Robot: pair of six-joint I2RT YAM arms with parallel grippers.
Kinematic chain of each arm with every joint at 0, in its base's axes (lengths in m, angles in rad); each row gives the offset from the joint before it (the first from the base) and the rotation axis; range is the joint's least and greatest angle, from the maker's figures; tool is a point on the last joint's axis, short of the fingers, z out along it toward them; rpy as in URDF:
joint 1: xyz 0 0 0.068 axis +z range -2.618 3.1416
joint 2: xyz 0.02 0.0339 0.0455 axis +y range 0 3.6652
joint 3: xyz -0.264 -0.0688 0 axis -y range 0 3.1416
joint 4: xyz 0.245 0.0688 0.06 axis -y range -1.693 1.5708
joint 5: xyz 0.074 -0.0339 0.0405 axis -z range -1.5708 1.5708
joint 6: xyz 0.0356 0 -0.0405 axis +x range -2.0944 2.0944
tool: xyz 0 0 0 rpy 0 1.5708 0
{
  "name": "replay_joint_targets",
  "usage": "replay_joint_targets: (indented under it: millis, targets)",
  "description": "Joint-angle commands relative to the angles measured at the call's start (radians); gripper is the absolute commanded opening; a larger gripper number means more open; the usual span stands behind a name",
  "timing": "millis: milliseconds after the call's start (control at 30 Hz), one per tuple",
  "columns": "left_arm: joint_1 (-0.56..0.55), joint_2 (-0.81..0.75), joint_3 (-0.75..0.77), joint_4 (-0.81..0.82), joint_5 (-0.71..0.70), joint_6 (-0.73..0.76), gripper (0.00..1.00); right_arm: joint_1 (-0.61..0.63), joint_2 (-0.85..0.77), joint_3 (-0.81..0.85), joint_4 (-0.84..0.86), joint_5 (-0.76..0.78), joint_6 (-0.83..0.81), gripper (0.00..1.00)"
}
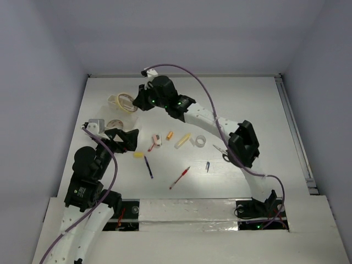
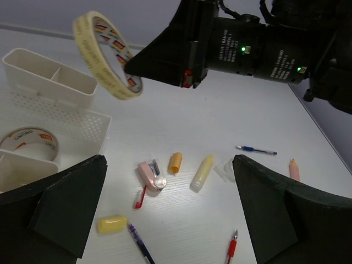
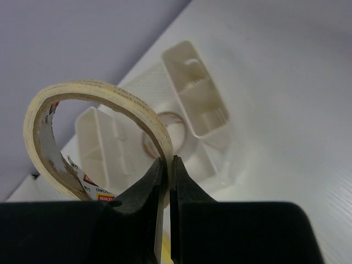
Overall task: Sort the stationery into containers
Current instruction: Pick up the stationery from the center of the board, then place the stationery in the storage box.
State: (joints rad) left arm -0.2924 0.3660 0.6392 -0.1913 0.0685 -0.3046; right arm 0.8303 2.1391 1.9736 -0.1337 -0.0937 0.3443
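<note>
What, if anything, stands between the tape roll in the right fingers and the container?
Nothing visible: the tape roll hangs in the right fingers above the container; one compartment already holds another roll.

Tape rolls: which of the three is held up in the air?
The beige roll pinched by its band in the right gripper. Another roll lies inside the white container, and the clear one lies on the table.

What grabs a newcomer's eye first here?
The right gripper, shut on a thin yellow tape roll, holds it aloft over the white containers at the table's far left. A second tape roll lies in one compartment; pens and small bits lie scattered mid-table by the open left gripper.
</note>
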Motion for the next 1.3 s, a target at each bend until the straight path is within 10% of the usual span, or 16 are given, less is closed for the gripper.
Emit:
replay_joint_targets:
  millis: [0,400,567,1267]
  targets:
    - [0.006,-0.019,0.037,0.018,-0.055,-0.007,0.99,0.016,0.112,0.161,0.032,-0.07,0.09,0.0]
    - [0.006,-0.036,0.039,0.016,-0.049,-0.01,0.99,0.076,0.254,0.258,0.052,0.017,0.157,0.03]
    - [0.006,-0.036,0.039,0.016,-0.05,-0.01,0.99,0.085,0.248,0.245,0.052,0.02,0.151,0.21]
    - [0.006,-0.076,0.028,0.026,-0.019,0.002,0.99,0.008,-0.175,-0.172,-0.077,0.173,0.049,0.32]
